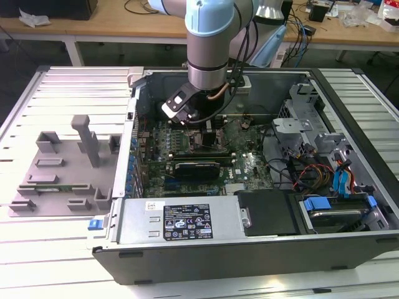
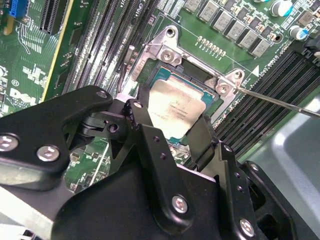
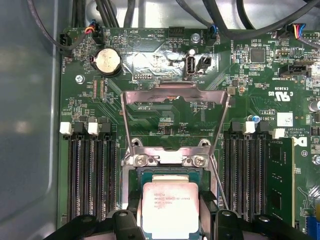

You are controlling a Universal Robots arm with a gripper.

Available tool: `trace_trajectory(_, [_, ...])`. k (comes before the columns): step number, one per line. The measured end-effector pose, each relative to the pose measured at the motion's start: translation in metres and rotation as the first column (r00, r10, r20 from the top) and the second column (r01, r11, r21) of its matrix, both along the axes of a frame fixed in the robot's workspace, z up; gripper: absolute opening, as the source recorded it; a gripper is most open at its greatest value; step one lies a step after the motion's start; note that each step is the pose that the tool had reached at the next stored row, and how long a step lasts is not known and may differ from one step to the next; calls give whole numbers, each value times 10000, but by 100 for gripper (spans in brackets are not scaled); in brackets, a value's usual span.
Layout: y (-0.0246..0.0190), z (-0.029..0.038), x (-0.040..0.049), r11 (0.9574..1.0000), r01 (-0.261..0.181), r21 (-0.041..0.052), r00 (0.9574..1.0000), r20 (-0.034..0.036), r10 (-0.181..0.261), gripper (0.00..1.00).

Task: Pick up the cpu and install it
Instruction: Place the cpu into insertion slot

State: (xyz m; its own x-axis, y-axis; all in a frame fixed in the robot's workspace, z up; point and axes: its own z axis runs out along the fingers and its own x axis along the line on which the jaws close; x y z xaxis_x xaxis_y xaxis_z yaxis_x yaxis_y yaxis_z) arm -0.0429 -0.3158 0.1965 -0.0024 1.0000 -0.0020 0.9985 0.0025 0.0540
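The cpu (image 3: 171, 207), a flat square chip with a shiny silver-grey top, sits between the two black fingers (image 2: 141, 117) of my hand (image 2: 170, 120), squarely over the open socket (image 3: 165, 171) on the green motherboard (image 3: 150, 60). The fingers stand part open at two opposite edges of the chip, so I judge the hand not to be clenched on the cpu. I cannot tell whether the chip already touches the socket bed. In the first wrist view the hinged metal load plate (image 3: 145, 96) stands swung back from the socket, which leaves the opening free for the chip. In the second wrist view the thin retention lever (image 2: 280, 102) lies released, off to one side. In the exterior view the arm (image 1: 209, 50) reaches straight down into the open computer case (image 1: 349, 249), which lies on its side on the pale slatted desk (image 1: 37, 249). A grey fixture tray (image 1: 62, 168) with upright posts rests on the desk at the exterior view's left, beside the case
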Motion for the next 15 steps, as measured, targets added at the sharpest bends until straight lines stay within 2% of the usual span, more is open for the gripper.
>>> trace_trajectory(15, [2,-9,17,10000,-3,13,10000,13,3,55])
